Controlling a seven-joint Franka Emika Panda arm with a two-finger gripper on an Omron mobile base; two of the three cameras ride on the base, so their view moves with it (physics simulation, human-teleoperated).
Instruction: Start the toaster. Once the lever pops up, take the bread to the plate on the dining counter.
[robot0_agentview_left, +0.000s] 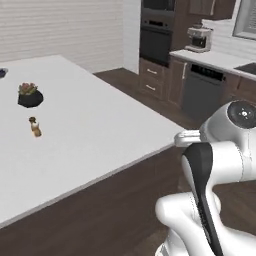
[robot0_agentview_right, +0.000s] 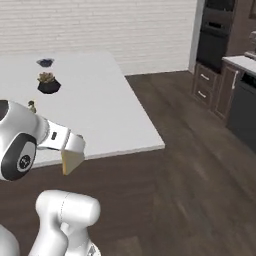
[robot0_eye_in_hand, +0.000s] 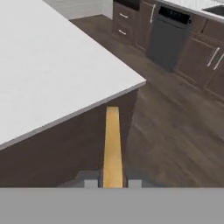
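One bread (robot0_eye_in_hand: 112, 146) in gripper (robot0_eye_in_hand: 113, 183) | seemingly beside dining counter (robot0_eye_in_hand: 52, 74) corner — off-edge

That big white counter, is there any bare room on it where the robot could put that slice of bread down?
Plenty. The dining counter is bare from its near corner back to the far edge by the brick wall. The things cluster at its far left: a potted plant, a small bottle and a dark bowl. The gripper holds the bread off the corner.
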